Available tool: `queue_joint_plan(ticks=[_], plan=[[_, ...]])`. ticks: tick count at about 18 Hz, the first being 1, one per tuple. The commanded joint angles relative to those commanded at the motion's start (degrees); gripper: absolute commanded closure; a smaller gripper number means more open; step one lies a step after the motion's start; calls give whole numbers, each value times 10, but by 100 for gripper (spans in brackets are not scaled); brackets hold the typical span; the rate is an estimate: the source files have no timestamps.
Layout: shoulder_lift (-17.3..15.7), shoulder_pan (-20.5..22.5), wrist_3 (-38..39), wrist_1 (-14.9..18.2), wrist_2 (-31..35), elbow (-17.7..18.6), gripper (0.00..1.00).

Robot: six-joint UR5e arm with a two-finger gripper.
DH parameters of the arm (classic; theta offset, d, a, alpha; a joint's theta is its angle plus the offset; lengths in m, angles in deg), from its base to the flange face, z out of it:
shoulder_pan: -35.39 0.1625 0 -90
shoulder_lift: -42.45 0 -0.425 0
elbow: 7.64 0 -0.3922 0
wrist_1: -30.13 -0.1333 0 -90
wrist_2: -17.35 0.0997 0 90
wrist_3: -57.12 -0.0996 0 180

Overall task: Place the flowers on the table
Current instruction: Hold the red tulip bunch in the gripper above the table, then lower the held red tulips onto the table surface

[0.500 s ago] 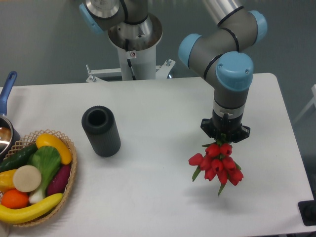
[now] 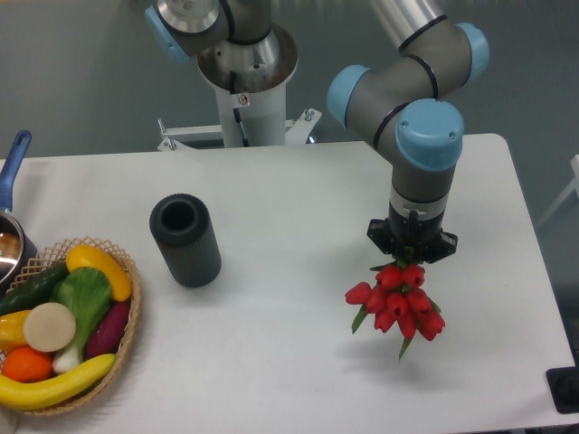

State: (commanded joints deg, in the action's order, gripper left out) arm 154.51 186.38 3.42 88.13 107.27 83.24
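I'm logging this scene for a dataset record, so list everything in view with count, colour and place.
Bunch of red tulips with green stems: 1, red and green, buds down, at the gripper, right of centre.
White rectangular table: 1, white, fills the lower frame.
Dark cylindrical vase: 1, dark grey, open top, left of centre on the table.
Woven wicker basket: 1, tan, bottom left corner.
Toy produce: several pieces, yellow, green, purple, orange and white, in the basket.
Pot with blue handle: 1, partly cut off at the left edge.
Black object: 1, bottom right edge, unclear.
Robot arm: 1, grey with blue caps, above the tulips.
Black gripper: 1, holding the stems.
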Motion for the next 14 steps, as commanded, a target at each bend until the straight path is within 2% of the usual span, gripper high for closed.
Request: queue_joint_plan(ticks=[4, 10, 14], plan=[[3, 0, -1, -1, -2, -2, 98], [47, -17, 1, -2, -1, -25, 98], [64, -21, 1, -4, -6, -34, 98]])
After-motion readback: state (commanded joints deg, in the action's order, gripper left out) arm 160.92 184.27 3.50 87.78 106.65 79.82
